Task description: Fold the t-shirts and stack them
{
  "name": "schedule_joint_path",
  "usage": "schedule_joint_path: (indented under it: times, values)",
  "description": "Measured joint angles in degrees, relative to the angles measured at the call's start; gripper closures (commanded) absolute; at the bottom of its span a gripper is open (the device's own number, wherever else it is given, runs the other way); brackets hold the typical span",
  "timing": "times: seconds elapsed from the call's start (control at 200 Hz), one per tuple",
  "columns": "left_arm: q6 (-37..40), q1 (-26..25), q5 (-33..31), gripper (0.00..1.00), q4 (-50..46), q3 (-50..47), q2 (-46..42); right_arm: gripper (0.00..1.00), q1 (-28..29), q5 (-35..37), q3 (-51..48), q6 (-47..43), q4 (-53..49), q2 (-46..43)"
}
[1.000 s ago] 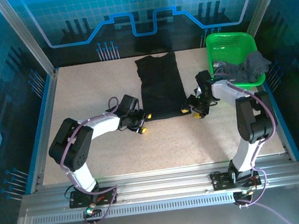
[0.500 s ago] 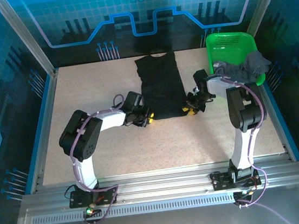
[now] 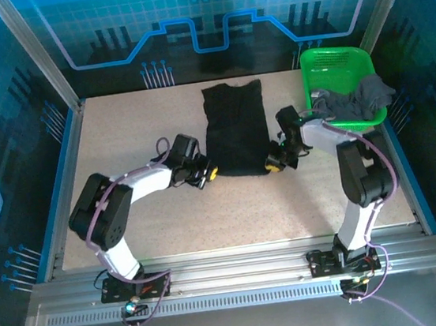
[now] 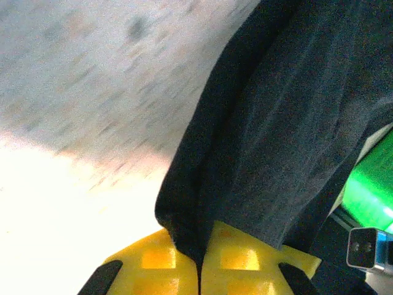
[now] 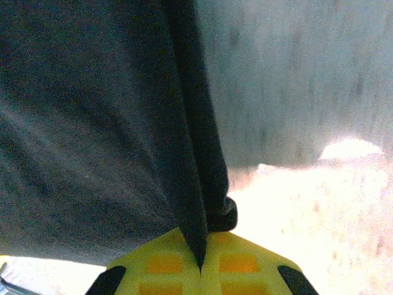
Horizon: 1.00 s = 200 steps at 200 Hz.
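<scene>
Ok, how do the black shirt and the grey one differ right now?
Pose: the black t-shirt lies flat on the table as a long strip; the grey t-shirt sits crumpled in the green basket, hanging over its rim.
Grip: the left gripper and right gripper are each shut on a near corner of the black t-shirt; the grey t-shirt is untouched.
Both are dark, plain cloth.

Black t-shirt (image 3: pixel 235 129), green basket (image 3: pixel 338 63) on table (image 3: pixel 135 133)
</scene>
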Motion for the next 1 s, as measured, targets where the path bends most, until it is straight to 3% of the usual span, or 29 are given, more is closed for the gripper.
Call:
schedule_joint_path:
  times: [0.145,0.285,0.395,0.545,0.755,1.0]
  values:
    - [2.71,-2.8,2.73,1.0,-5.27,-7.28,-8.79,1.0,4.81,-0.2,-9.44,0.74,-2.21,-9.75]
    - [3.91,-10.36,3.98,1.0,-11.63,-11.32,-16.68,1.0,9.66,-0.35,-16.28,2.1,-6.73,-19.08]
    - [3.89,-14.67,3.82,1.0,-16.2,-11.56,-22.56,1.0,12.22,-0.46,-17.77,3.91,-12.22,-26.8]
    - [3.87,-15.17,0.72,1.0,-21.44,-9.46,-31.23,1.0,12.41,-0.59,-14.58,5.77,-18.32,-34.6]
    - [3.91,-13.25,-3.39,1.0,-23.52,-1.77,-33.33,1.0,10.1,0.68,-0.96,5.49,-23.91,-30.86]
    - [6.73,-3.15,-3.23,1.0,-22.6,11.06,-23.56,1.0,3.37,-0.13,15.98,3.13,-26.58,-17.44]
